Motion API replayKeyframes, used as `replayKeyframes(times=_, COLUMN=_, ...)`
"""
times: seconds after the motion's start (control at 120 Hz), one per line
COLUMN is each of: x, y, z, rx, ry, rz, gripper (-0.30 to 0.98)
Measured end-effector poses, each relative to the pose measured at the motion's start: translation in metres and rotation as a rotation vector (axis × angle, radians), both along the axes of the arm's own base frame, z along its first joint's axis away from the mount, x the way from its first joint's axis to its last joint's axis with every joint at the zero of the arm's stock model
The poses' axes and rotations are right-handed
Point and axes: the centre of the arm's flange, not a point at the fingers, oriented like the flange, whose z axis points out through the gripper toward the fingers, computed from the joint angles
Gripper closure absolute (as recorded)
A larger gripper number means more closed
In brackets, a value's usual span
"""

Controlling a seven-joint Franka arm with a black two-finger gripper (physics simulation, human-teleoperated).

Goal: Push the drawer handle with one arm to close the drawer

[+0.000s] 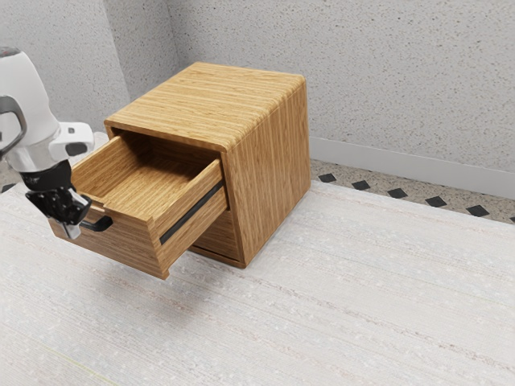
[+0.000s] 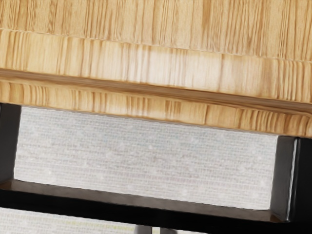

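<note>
Externally, open drawer (image 1: 129, 248), wrist view, black handle (image 2: 146, 210)

The smooth white robot arm (image 1: 28, 96) is cut off by the exterior view's left edge. Partly hidden are the curved black handle (image 1: 103, 223), behind the black two-finger pincer (image 1: 71, 232), and the brown wooden lower drawer (image 1: 219, 233).

Yeah, no text, numbers or signs I can read anywhere from where I'm standing, sorry folks.
</note>
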Motion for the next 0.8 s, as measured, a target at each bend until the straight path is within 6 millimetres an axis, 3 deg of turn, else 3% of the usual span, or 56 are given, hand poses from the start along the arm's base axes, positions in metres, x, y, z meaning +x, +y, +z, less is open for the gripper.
replayKeyframes(times=0.208, x=0.018, y=0.001, z=-0.015, rx=0.015, ry=-0.012, rz=0.001, gripper=0.78)
replayKeyframes(times=0.575, x=0.052, y=-0.004, z=-0.013, rx=0.067, ry=-0.069, rz=-0.056, gripper=0.78)
replayKeyframes(times=0.8, x=0.079, y=-0.011, z=0.002, rx=0.069, ry=-0.106, rz=-0.076, gripper=0.79)
